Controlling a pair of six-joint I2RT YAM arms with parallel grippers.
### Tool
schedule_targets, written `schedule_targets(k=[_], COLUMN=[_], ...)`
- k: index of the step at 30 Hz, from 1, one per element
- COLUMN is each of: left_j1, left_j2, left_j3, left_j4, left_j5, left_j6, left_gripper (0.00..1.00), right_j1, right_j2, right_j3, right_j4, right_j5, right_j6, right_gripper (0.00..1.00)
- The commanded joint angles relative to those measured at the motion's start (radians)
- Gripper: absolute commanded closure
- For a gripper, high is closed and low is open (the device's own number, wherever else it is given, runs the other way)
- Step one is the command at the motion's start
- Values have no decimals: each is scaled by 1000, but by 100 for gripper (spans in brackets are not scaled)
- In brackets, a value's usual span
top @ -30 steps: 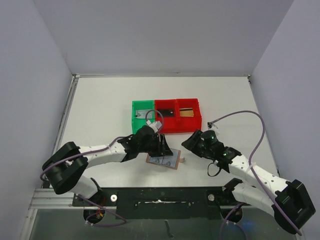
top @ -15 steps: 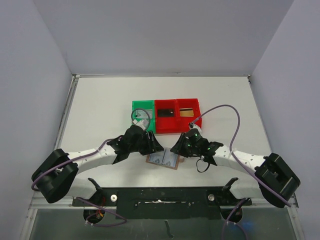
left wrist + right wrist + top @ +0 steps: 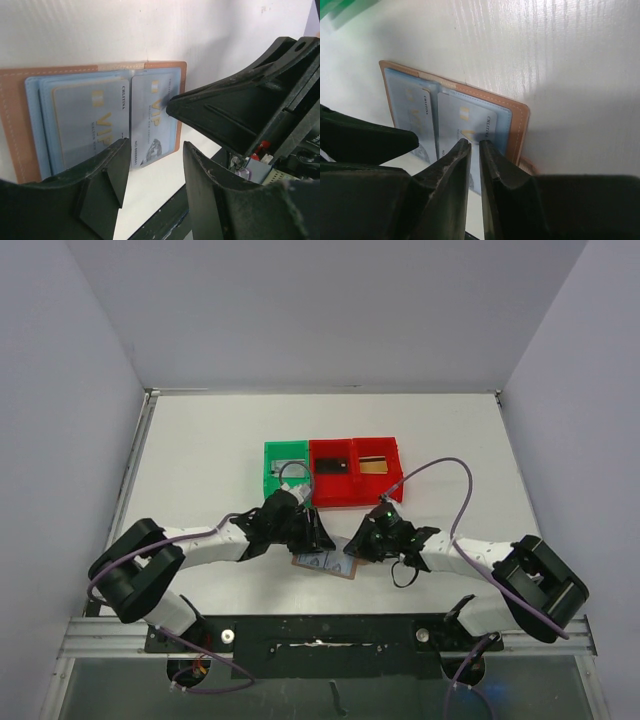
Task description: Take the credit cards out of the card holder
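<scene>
Right end effector (image 3: 473,145) nearly together, tips at a card (image 3: 470,117) just below; pinched or not, can't tell. Left end effector (image 3: 156,150) apart, over open holder (image 3: 12,125) flat on worktop (image 3: 545,40). Cards look thin, stiff, slick: take an exposed edge. Print reads "VIP", "CHLITINA".

The top camera sits high above the card holder (image 3: 327,562) and to its near side, looking down from far off, so it shows small. The left wrist camera looks across the card holder (image 3: 100,115) from its left (low, slanting, very close). The right wrist camera looks down on the card holder (image 3: 485,112) from its right, equally near. All three views share it.
</scene>
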Motion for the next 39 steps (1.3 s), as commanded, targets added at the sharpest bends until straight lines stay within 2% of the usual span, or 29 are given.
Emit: schedule_targets(k=[1, 7, 23, 36, 39], left_j1=[-10, -20, -70, -73, -72], left_j2=[55, 98, 172, 177, 166], left_j3=[80, 104, 218, 185, 170], left_j4=[55, -10, -254, -164, -160], left_j5=[42, -4, -122, -72, -103], left_j6=[22, 32, 120, 63, 49], left_gripper=[55, 55, 55, 56, 56], right_j1=[-25, -33, -34, -35, -37], right_j2=[4, -1, -49, -32, -38], right_j3=[-54, -85, -97, -113, -114], right_j4=[13, 23, 27, 25, 23], right_j5=[6, 10, 3, 2, 6], right_j6=[25, 47, 47, 62, 58], right_gripper=[84, 86, 84, 87, 89])
